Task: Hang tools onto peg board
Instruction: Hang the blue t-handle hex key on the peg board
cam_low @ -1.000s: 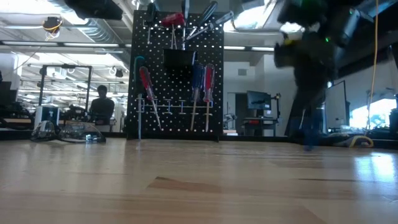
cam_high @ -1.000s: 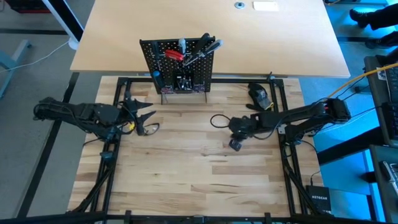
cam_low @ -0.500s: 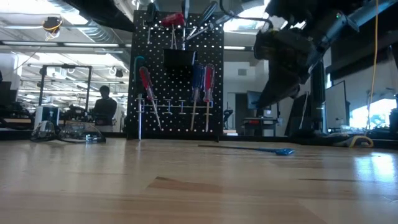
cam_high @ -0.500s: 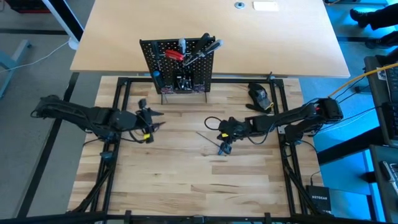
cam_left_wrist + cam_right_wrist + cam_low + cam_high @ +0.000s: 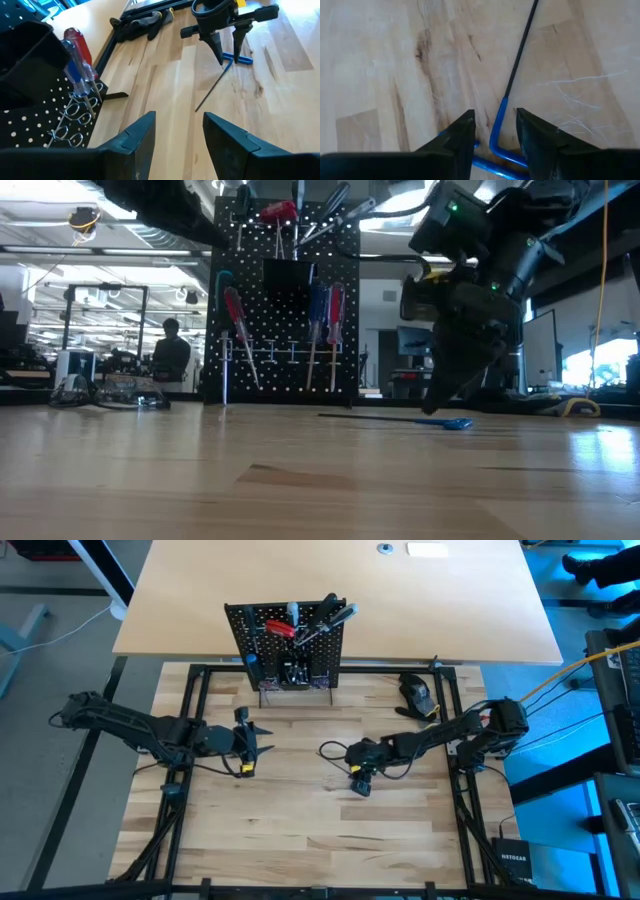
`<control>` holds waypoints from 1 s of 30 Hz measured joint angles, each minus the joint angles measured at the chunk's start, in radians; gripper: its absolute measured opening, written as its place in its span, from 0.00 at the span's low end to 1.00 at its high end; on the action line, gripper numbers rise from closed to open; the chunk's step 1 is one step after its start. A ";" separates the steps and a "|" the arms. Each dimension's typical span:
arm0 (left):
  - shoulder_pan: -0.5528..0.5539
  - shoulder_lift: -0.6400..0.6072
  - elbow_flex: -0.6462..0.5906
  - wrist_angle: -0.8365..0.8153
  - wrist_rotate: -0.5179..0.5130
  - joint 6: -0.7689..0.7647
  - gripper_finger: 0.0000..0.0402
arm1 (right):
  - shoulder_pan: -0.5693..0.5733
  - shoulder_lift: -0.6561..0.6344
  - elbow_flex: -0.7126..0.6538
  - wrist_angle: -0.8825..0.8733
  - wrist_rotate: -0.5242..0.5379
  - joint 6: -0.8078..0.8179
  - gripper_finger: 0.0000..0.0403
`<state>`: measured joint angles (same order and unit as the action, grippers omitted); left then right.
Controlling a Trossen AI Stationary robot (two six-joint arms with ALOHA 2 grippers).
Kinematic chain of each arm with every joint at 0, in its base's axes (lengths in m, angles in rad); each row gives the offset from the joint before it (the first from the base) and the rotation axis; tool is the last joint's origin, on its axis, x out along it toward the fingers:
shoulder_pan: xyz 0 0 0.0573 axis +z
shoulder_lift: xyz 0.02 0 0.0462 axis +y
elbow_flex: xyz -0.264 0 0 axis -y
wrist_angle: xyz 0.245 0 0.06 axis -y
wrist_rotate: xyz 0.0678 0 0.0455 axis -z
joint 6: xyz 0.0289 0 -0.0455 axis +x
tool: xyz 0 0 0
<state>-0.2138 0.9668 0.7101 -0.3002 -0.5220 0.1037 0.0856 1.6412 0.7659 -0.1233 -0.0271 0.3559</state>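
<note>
On the pale wooden plank table [image 5: 300, 830], near its middle, lies a long thin hex key with a dark shaft and a blue bent handle [image 5: 506, 117]. The right pincer [image 5: 358, 780] points down right over the blue bend, its two dark fingers [image 5: 462, 137] parted with a gap, one on each side of the handle; whether they touch it cannot be told. The left wrist view shows the same: the fingers straddle the blue end while the shaft runs flat along the boards away from it.

Level with it, toward the table's left side, the left pincer [image 5: 247, 740] hovers above bare wood with its fingers [image 5: 135, 142] spread apart and nothing between them.

Farther back, at the far edge of the plank table, the small black perforated metal peg board [image 5: 285, 640] stands upright. Screwdrivers with red and blue handles [image 5: 325, 315] hang on its front in wire loops, and more tools stick out along its top. To its right, by the black frame rail, sits a dark rounded lump [image 5: 415, 692].
</note>
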 joint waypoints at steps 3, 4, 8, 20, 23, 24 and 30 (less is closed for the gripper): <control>0.000 -0.001 0.000 0.002 0.000 -0.034 0.39 | 0.000 0.002 0.023 -0.031 0.009 0.002 0.36; 0.000 0.000 0.000 0.003 0.000 -0.047 0.39 | 0.000 0.002 0.031 -0.042 0.017 0.006 0.36; 0.000 0.001 0.000 0.002 0.000 -0.089 0.39 | 0.018 0.001 0.048 -0.044 0.098 0.021 0.36; -0.002 0.051 0.000 -0.012 0.000 -0.245 0.39 | 0.089 0.138 0.050 -0.025 0.237 0.154 0.31; -0.002 0.076 0.000 -0.015 0.002 -0.281 0.39 | 0.110 0.163 0.051 -0.018 0.293 0.185 0.21; -0.002 0.085 0.000 -0.014 0.002 -0.289 0.39 | 0.113 0.166 0.052 -0.016 0.302 0.195 0.17; -0.003 0.141 0.000 -0.034 0.002 -0.326 0.39 | 0.146 0.173 0.052 -0.011 0.340 0.246 0.03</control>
<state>-0.2165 1.1076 0.7105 -0.3344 -0.5198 -0.2226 0.2313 1.8144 0.8176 -0.1343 0.3132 0.6022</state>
